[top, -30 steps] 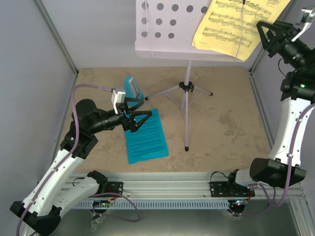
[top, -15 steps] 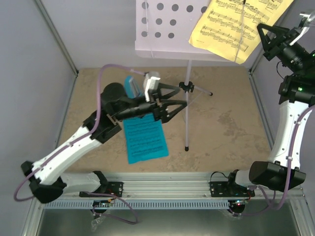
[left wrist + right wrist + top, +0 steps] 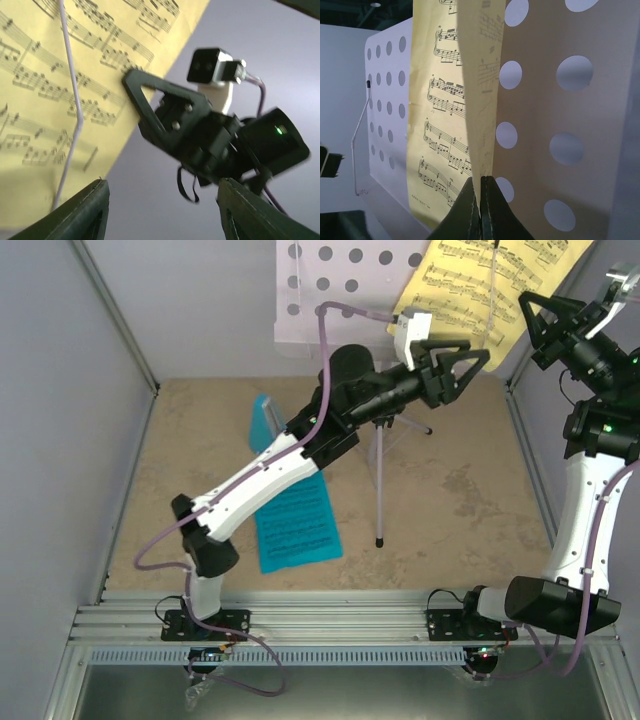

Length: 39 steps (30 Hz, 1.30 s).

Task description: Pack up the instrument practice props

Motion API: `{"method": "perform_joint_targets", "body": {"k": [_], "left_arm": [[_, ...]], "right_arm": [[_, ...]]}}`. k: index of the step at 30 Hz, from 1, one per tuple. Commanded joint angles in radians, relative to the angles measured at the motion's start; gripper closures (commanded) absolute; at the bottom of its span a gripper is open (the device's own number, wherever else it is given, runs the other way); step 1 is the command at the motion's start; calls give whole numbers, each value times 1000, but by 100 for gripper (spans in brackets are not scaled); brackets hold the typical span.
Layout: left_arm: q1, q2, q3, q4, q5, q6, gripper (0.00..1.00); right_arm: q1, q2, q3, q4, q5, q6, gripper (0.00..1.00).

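The pale lilac music stand (image 3: 330, 290) stands at the back on its tripod (image 3: 378, 490). The yellow music sheet (image 3: 470, 280) leans on its holed desk, behind a thin wire holder (image 3: 70, 100). My right gripper (image 3: 528, 312) is shut on the sheet's right edge; in the right wrist view the fingertips (image 3: 481, 182) pinch the yellow sheet (image 3: 445, 100) in front of the desk (image 3: 560, 100). My left gripper (image 3: 475, 375) is raised, open and empty, just below the sheet's lower edge and facing the right gripper (image 3: 165, 115). The cyan sheet (image 3: 295, 525) lies flat on the floor. The blue metronome (image 3: 262, 420) is partly hidden by my left arm.
Grey walls close in the left, back and right sides. A metal rail (image 3: 330, 625) with both arm bases runs along the near edge. The left arm stretches diagonally over the tan floor (image 3: 470, 490) and crosses the stand's pole.
My left arm has swung up and right, from above the cyan sheet and metronome to just under the yellow sheet. My right gripper has closed on the sheet's edge.
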Motion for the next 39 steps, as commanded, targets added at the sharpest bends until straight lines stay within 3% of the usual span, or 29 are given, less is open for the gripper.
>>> {"method": "perform_joint_targets", "body": {"k": [1,8,17,24,28,35,39], "left_arm": [[-7,123,222,11,-97,-6,39],[-3,219,315,13,-278,46,43],[20,318,388,134,-125,-7,48],[32,368,423,137,-101,-39,49],[47,390,419,195,-48,-97,56],[48,401,420,290,-6,-74,77],[47,414,424,306,11,-59,82]], "right_arm": [[3,-10,2,1,3,-24,99],[2,-13,16,-16,-9,-45,99],[3,-22,13,-23,-14,-48,100],[2,-34,3,-23,-18,-47,99],[3,-40,2,-30,-21,-50,100],[3,-52,5,-55,-24,-70,100],[2,-50,2,-63,-24,-74,100]]}}
